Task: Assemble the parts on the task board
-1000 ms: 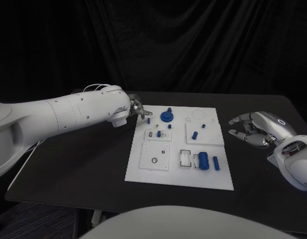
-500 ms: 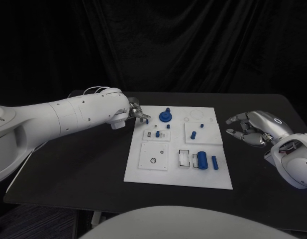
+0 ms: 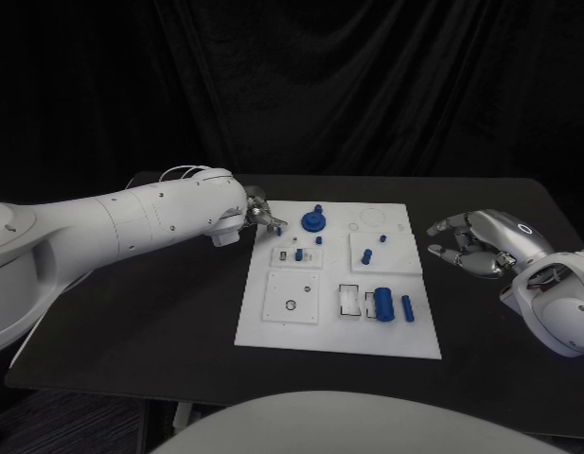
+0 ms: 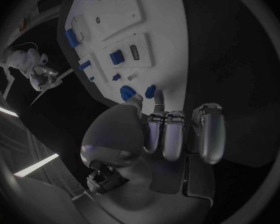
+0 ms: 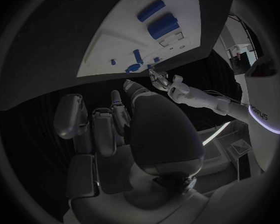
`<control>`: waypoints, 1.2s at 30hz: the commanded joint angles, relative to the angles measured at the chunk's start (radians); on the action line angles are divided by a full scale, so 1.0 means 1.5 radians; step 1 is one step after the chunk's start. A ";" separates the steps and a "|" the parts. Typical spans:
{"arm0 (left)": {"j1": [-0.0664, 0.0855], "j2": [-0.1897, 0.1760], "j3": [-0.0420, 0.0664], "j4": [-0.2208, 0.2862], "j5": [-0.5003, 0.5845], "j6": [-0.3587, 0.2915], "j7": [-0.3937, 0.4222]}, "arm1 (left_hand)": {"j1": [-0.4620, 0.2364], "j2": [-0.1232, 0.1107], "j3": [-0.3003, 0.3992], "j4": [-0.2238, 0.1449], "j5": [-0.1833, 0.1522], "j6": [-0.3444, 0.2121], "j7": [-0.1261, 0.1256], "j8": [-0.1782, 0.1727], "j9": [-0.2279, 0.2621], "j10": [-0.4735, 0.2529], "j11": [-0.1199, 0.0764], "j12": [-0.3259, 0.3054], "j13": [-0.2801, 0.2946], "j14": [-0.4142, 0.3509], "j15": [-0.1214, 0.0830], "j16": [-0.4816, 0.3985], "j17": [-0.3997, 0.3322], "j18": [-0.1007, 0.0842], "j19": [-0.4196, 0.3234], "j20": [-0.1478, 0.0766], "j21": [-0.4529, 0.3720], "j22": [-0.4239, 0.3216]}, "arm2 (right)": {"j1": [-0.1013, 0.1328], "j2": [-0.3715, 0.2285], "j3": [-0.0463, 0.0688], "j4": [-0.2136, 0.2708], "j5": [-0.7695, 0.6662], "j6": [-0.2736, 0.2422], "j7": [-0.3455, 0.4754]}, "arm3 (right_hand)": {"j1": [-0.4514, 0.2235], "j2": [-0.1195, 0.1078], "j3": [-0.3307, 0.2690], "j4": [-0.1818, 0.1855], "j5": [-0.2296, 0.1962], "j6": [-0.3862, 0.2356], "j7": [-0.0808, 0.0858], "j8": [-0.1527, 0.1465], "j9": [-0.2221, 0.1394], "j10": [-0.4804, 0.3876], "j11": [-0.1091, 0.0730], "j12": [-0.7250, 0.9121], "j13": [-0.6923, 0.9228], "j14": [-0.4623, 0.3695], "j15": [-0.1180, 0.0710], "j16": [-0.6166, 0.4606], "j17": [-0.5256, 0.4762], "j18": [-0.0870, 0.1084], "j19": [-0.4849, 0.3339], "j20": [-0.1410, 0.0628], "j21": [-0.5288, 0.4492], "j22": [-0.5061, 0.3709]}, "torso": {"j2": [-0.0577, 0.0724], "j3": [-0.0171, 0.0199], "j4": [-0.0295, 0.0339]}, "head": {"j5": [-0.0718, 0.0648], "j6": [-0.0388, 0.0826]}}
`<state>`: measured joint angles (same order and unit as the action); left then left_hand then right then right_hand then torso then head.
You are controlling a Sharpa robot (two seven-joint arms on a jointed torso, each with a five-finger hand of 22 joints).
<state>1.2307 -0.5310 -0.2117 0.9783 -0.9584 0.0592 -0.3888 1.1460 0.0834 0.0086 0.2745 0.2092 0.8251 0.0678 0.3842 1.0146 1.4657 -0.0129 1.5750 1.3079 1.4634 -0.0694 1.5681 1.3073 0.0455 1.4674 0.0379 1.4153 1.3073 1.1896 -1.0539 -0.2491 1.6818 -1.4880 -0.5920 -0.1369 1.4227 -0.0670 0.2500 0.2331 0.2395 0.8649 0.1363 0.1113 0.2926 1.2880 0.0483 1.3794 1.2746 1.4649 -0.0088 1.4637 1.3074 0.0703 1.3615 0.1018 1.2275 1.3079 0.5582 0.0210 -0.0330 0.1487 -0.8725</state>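
In the head view, the task board (image 3: 292, 326) lay in the middle of the black table (image 3: 142, 312), its long axis running away from the robot. The left hand (image 3: 262, 216) hovered at the board's far left corner, just beside the round blue part (image 3: 315, 222); whether its fingers held something I could not tell. The right hand (image 3: 476, 244) was apart from the board's right edge, over bare table, fingers curled and nothing in them.

In the left wrist view, the left hand (image 4: 159, 134) had its fingers (image 4: 171, 134) close together, pointing to the board edge, where two small blue parts (image 4: 129, 91) sat just before the fingertips.

In the right wrist view, the right hand (image 5: 134, 124) was loosely curled and empty; the two long cylinders (image 5: 157, 20) lay further off on the board. I judge the left hand nearer to its work.
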 commanded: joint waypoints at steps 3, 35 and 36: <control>-0.001 0.005 0.001 -0.003 0.000 0.006 0.021 | 0.005 0.001 -0.006 0.000 0.003 -0.006 0.002 -0.006 -0.003 0.070 0.005 -0.003 0.175 0.072 0.006 0.002 0.176 -0.003 0.017 0.006 -0.009 0.139 | -0.001 0.000 0.000 0.000 0.003 0.008 0.001 | 0.005 0.004 0.001 0.004 0.004 0.005 0.001 0.000 -0.001 0.004 0.001 0.001 0.001 0.012 -0.001 0.001 0.078 0.007 0.000 -0.001 0.001 0.101 | 0.001 -0.0002 0.0001 | 0.000 0.000; -0.005 0.039 0.001 -0.048 0.000 0.022 0.025 | 0.034 0.010 0.005 -0.017 0.071 0.000 0.003 -0.022 -0.018 0.070 0.007 -0.003 0.175 0.072 0.009 0.002 0.176 -0.002 0.015 0.012 -0.011 0.139 | -0.001 0.002 0.001 0.000 0.004 0.029 -0.007 | 0.013 0.005 0.004 0.001 0.012 0.007 0.001 -0.001 -0.004 0.004 0.001 0.001 0.001 0.013 -0.001 0.001 0.078 0.008 0.001 -0.001 -0.001 0.101 | 0.001 -0.0005 -0.0016 | 0.002 0.000; -0.005 0.039 0.001 -0.048 0.000 0.022 0.024 | 0.039 0.011 0.008 -0.020 0.078 0.002 0.002 -0.022 -0.019 0.070 0.007 -0.003 0.175 0.072 0.009 0.002 0.176 -0.002 0.015 0.011 -0.011 0.139 | -0.001 0.002 0.001 0.000 0.004 0.029 -0.007 | 0.013 0.005 0.004 0.001 0.012 0.007 0.001 -0.001 -0.004 0.004 0.001 0.001 0.001 0.013 -0.001 0.001 0.078 0.008 0.001 -0.001 -0.001 0.101 | 0.002 -0.0005 -0.0017 | 0.002 0.000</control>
<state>1.2249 -0.4750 -0.2115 0.9066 -0.9591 0.0748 -0.3672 1.1983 0.0976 0.0233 0.2487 0.3231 0.8218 0.0713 0.3563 0.9865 1.4653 -0.0064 1.5750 1.3080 1.4633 -0.0623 1.5681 1.3073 0.0455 1.4639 0.0483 1.4050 1.3073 1.1895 -1.0506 -0.2490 1.6809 -1.4797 -0.5577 -0.1380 1.4306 -0.0591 0.2500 0.2330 0.2551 0.8683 0.1397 0.1113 0.2880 1.2880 0.0483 1.3794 1.2754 1.4649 -0.0088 1.4637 1.3074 0.0702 1.3616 0.1018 1.2276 1.3075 0.5600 0.0199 -0.0342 0.1509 -0.8725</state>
